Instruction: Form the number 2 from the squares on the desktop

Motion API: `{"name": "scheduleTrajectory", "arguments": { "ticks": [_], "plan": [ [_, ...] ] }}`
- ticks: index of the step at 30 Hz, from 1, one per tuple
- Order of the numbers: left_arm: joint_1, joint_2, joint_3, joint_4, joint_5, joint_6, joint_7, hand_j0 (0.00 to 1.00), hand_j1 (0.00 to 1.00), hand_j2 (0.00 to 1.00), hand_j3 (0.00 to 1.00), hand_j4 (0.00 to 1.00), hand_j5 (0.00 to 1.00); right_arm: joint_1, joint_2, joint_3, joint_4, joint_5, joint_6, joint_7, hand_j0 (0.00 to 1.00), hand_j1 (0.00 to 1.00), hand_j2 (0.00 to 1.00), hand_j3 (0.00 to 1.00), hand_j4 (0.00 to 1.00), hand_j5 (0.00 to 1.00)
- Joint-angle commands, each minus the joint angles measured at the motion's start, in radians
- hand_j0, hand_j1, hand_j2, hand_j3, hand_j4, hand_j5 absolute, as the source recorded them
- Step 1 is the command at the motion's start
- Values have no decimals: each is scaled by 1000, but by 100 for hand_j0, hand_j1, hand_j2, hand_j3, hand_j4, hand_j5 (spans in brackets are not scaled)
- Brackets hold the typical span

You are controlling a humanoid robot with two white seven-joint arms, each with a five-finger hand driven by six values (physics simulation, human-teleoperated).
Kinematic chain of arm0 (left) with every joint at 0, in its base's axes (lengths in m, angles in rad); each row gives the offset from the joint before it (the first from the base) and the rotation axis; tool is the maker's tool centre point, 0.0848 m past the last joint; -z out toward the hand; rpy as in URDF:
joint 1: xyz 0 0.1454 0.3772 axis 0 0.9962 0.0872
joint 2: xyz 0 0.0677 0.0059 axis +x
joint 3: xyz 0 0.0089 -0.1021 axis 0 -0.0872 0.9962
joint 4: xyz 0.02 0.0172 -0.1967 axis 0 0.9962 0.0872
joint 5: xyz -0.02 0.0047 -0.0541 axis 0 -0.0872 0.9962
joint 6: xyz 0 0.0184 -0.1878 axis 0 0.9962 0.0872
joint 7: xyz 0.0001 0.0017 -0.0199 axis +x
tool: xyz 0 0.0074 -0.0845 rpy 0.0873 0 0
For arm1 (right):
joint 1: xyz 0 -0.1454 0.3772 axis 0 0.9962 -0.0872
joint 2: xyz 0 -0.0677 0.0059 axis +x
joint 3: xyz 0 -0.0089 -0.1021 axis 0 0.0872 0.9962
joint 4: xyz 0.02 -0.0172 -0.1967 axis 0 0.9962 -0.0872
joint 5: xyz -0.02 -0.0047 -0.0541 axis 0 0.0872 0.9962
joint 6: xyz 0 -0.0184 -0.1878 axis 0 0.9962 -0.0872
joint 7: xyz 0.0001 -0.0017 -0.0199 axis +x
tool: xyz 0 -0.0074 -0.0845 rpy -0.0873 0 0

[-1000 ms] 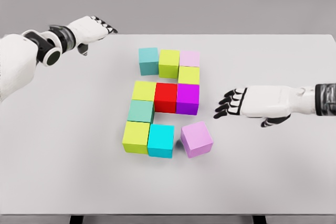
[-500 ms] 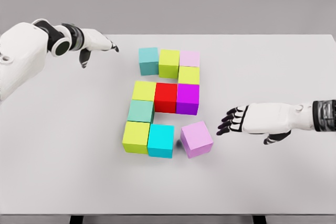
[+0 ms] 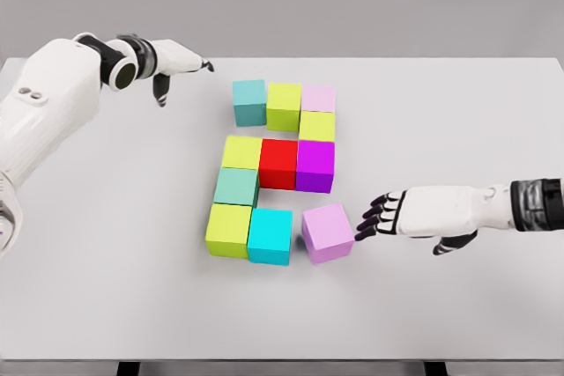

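Observation:
Coloured cubes form a 2-like shape on the white table (image 3: pixel 106 244). Top row: teal cube (image 3: pixel 249 101), lime cube (image 3: pixel 284 106), pale pink cube (image 3: pixel 318 98). Below sits a lime cube (image 3: pixel 317 126). Middle row: lime cube (image 3: pixel 241 152), red cube (image 3: pixel 278 163), magenta cube (image 3: pixel 315 165). A teal cube (image 3: pixel 236 187) follows, then a lime cube (image 3: pixel 229 230) and cyan cube (image 3: pixel 270 235). A lilac cube (image 3: pixel 328 232) lies slightly rotated beside the cyan one. My right hand (image 3: pixel 370 217) is open, fingertips touching the lilac cube's right side. My left hand (image 3: pixel 181 63) hovers open at the far left.
The table's front edge runs along the bottom of the view, and its far edge lies just behind the top row of cubes. Bare tabletop stretches on both sides of the cube group.
My right hand has moved left and down until its fingertips meet the lilac cube, which shifted slightly left. My left arm has swung rightward along the far edge.

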Motion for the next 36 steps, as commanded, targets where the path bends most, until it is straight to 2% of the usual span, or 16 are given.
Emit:
{"name": "scheduleTrajectory", "arguments": {
  "ticks": [1, 7, 25, 36],
  "plan": [
    [2, -4, 1, 2, -1, 4, 2, 100, 100, 100, 100, 100, 100, 0, 10, 11, 0, -6, 2, 0, 100, 100, 100, 100, 100, 100],
    [28, -16, -2, 16, -5, 3, 0, 100, 100, 100, 100, 100, 100, -5, 14, 28, -2, -6, 2, 0, 100, 100, 100, 100, 100, 100],
    [28, -16, -2, 22, -5, 3, 2, 100, 100, 100, 100, 100, 100, -25, 25, 58, -2, -7, 2, 0, 100, 100, 100, 100, 100, 100],
    [29, -15, -3, 6, -3, -10, 2, 100, 100, 100, 100, 100, 100, -25, 5, 62, 0, -6, 2, 0, 100, 100, 100, 100, 100, 100]
  ]
}}
